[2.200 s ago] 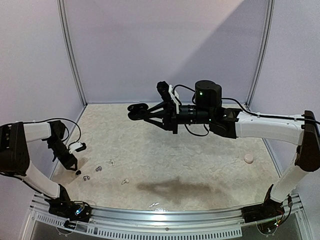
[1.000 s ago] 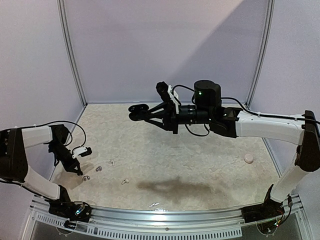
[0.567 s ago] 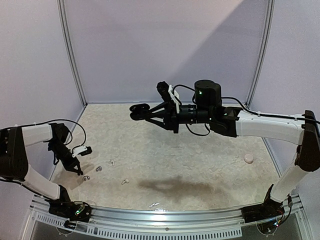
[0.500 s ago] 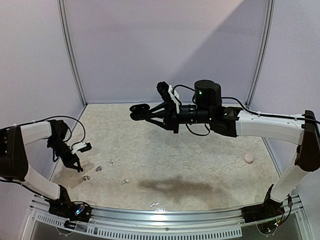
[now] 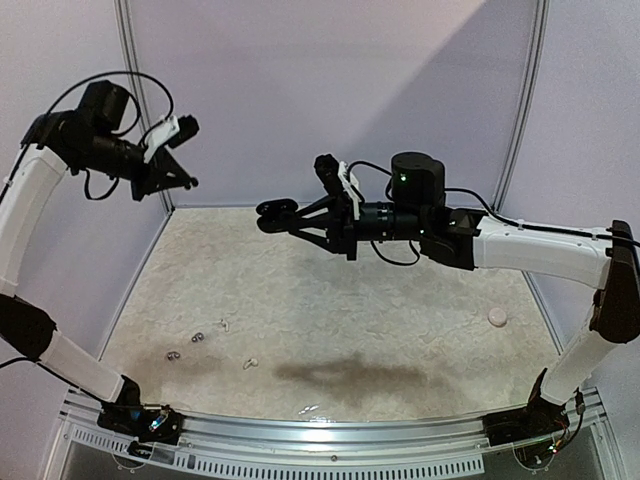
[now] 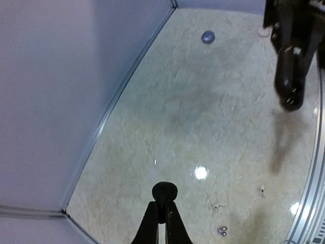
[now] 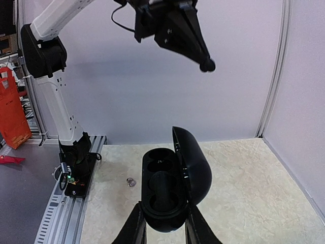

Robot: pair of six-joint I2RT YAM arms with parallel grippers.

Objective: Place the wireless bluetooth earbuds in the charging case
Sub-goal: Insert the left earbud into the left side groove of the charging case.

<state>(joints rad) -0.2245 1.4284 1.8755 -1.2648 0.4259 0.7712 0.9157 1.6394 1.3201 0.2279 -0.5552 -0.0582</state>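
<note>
Black earbud [image 6: 164,191] lifted high, pinched in left jaws — right jaws clamp charging case [image 7: 163,195].

We see a black charging case [image 7: 167,198], a black earbud [image 6: 164,191], grey earbuds [image 5: 173,355], a sandy, blotchy desk [image 5: 400,300], pale purple walls [image 5: 330,90] and a pink disc [image 5: 497,317].

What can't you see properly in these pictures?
- Top view: loose earbuds too small to tell colours.
- Right wrist view: charging case pockets too dark; filled or empty, unclear.
- Left wrist view: black lump between the left jaws, blurred; likely an earbud.
- Top view: pinkish round thing too small to name.
</note>
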